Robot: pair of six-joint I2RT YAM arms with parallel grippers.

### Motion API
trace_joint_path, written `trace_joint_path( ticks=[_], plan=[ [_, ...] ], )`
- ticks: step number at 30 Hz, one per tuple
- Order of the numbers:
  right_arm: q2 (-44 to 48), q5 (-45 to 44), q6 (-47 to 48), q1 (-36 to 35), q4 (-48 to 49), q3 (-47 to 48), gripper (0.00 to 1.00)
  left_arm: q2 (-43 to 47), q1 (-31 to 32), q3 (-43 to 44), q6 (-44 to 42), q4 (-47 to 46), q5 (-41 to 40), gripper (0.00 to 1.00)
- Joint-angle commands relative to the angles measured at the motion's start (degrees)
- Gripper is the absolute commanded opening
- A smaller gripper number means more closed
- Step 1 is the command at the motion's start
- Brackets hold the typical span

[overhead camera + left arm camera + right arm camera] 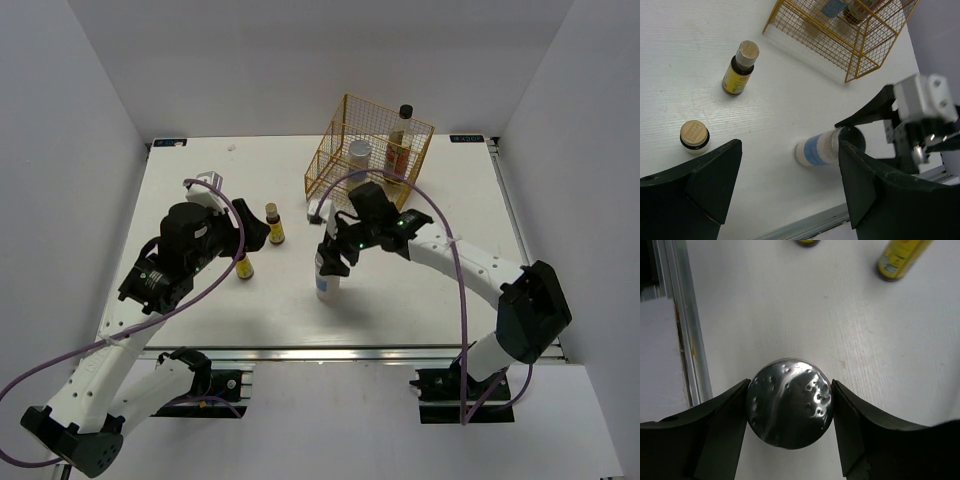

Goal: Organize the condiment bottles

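Observation:
My right gripper (333,262) is shut on the silvery lid (789,402) of a white cylinder with a blue label (327,286), held upright at the table's front middle; I cannot tell if its base touches the table. The cylinder also shows in the left wrist view (815,150). My left gripper (252,240) is open and empty, high above the table, with one tiny amber bottle to its right and one (243,267) in front. Both show in the left wrist view (740,67) (694,135). The tall clear bottle (401,140) and the other white cylinder (358,155) stand in the gold rack.
The gold wire rack (330,165) stands at the back middle of the white table (450,200). A metal rail (687,335) runs along the table's front edge, close to the held cylinder. White walls enclose the left, right and back sides.

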State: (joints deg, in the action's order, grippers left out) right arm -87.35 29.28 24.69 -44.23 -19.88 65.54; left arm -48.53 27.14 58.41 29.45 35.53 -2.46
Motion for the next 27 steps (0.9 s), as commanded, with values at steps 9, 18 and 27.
trace_joint_path(
  ticks=[9,18,27],
  plan=[
    [5.87,2.1,-15.28,18.64,-7.19,22.52,0.0,-0.6,0.2,-1.11,-1.24,-3.62,0.96,0.88],
    [1.05,-6.68,-19.41,28.31,-3.15,35.43,0.0,-2.53,0.2,-1.28,-2.21,-5.73,2.37,0.88],
    [-10.81,-9.41,-19.24,34.47,-1.22,44.85,0.0,-2.71,0.2,-1.55,-2.29,-6.52,2.37,0.88]
  ],
)
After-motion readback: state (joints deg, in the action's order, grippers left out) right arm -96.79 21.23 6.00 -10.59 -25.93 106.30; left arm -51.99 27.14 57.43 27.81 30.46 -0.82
